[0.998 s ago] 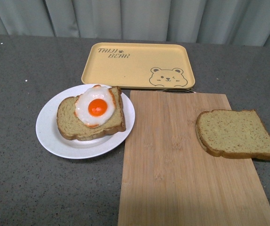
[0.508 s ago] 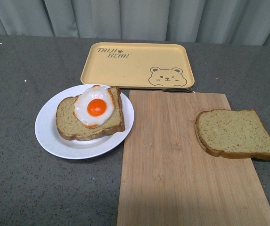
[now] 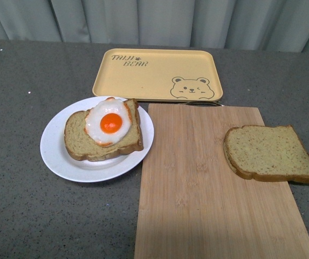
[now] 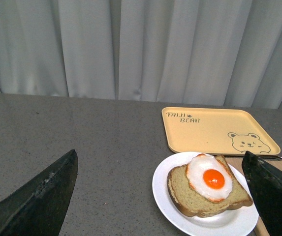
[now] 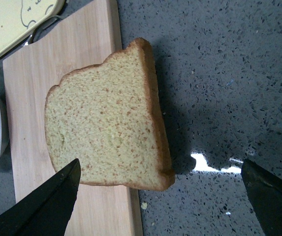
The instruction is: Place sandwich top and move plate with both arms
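sandwich top (image 5: pixel 106 123) — on board (image 5: pixel 57 59) (edge overhanging) | right end effector (image 5: pixel 160 163) splayed wide, hovering above it

Front and left wrist (lower) share plate (image 3: pixel 54 156).

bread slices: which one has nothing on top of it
The sandwich top on the cutting board; the other slice sits on the plate under a fried egg.

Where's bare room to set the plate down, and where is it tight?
Free: the whole yellow tray; the cutting board between plate and sandwich top; grey counter left of the plate. Tight where plate, tray and board nearly meet.
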